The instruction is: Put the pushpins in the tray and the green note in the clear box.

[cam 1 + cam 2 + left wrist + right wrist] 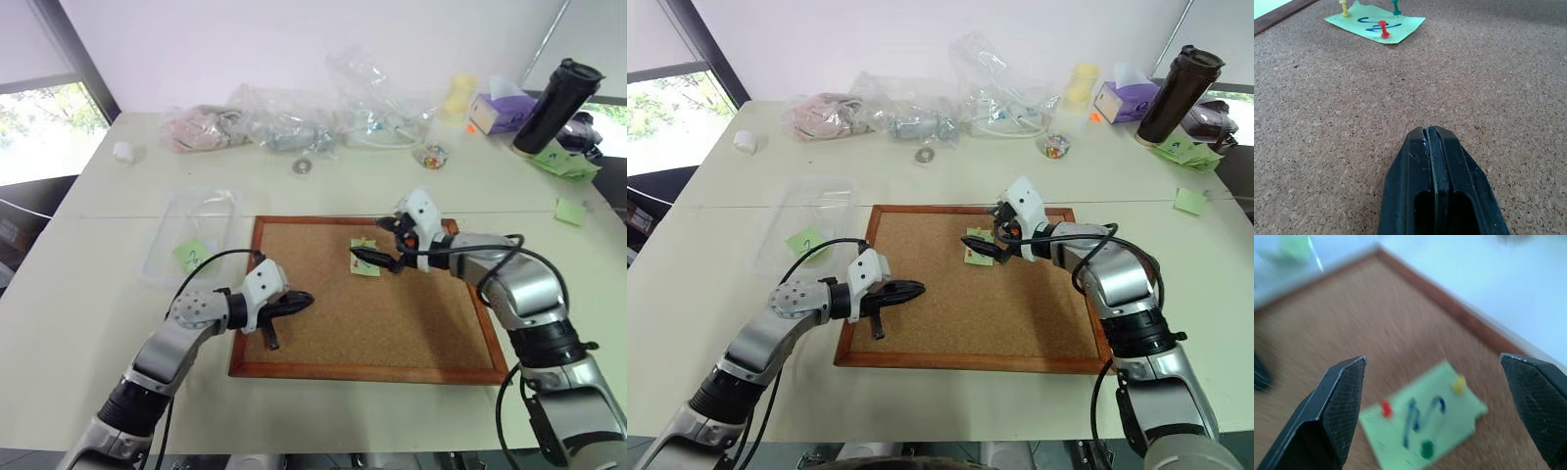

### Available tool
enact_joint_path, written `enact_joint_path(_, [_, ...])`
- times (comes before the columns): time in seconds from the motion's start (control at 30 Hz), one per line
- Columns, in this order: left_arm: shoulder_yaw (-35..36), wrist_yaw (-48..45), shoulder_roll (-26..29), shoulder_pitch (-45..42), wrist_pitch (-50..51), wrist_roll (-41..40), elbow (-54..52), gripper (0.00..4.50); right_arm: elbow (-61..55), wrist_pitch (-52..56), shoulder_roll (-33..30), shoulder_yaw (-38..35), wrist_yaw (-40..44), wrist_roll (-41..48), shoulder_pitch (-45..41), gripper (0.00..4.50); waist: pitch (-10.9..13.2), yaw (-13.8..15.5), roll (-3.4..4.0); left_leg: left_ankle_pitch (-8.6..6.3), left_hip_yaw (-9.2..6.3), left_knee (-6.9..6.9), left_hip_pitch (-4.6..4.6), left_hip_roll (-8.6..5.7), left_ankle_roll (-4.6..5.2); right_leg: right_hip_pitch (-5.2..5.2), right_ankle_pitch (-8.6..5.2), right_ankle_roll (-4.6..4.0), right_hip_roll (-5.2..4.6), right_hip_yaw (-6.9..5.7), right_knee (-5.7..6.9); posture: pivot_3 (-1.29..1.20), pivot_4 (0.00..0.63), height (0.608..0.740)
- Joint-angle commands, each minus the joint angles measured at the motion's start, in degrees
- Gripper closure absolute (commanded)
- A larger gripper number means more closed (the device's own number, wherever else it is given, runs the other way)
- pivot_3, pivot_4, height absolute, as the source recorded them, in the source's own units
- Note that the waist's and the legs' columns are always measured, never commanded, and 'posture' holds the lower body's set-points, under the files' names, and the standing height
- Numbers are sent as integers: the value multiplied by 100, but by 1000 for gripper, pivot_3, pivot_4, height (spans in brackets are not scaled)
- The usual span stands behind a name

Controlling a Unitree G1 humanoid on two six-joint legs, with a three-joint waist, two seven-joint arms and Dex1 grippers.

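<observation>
One green note [191, 256] inside clear box [217, 201]

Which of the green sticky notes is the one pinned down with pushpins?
The scribbled green note on the cork board, held by red, yellow and green pushpins. The note in the clear box has no pins.

1. Both arms are silver-grey metal with black joint sections.
2. The left gripper [294, 302] and right gripper [377, 257] each have a white housing and black fingers.
3. Black cables loop along both forearms.
4. Finger pads [1347, 401] show fine cross-hatching.
</observation>
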Motion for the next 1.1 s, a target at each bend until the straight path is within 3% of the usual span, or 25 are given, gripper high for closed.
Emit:
enact_joint_path(0.03, [-57,139,9,145,151,160,56,4473,86,51,145,-18,-116,-192,-333,0,0,-11,0,0,0,0,0,0,0,0,0,0,0,0,0,0,150,740])
enact_joint_path(0.33, [-82,193,-13,228,195,147,-55,4473,324,496,219,113,-235,-569,-552,0,-1,-8,1,1,0,-1,0,0,-2,-2,0,0,0,0,2,0,150,740])
enact_joint_path(0.77, [-97,261,-48,313,183,158,-79,4473,676,332,478,222,-232,-936,-631,0,-1,-9,1,1,-1,-1,0,0,-2,-2,0,0,0,0,2,0,150,740])
enact_joint_path(0.8, [-98,266,-48,319,183,159,-86,4500,682,333,483,223,-220,-954,-627,556,-1,-9,1,1,0,-1,0,0,-2,-2,0,0,0,0,2,0,150,740])
enact_joint_path(0.87, [-97,273,-45,320,191,158,-103,4500,685,349,483,220,-201,-973,-615,1201,-1,-10,1,1,-1,-1,0,0,-2,-2,0,0,0,0,2,0,150,740])
enact_joint_path(1.03, [-83,273,-36,292,191,152,-93,4500,673,378,471,193,-169,-990,-593,3772,-1,-11,2,1,-1,-1,0,0,-2,-2,0,0,0,-1,2,0,150,740])
enact_joint_path(1.1, [-83,274,-33,286,188,152,-85,4500,659,399,457,201,-141,-996,-589,4347,-2,-9,2,1,-1,-2,1,0,-2,-2,0,0,0,-1,2,0,150,740])
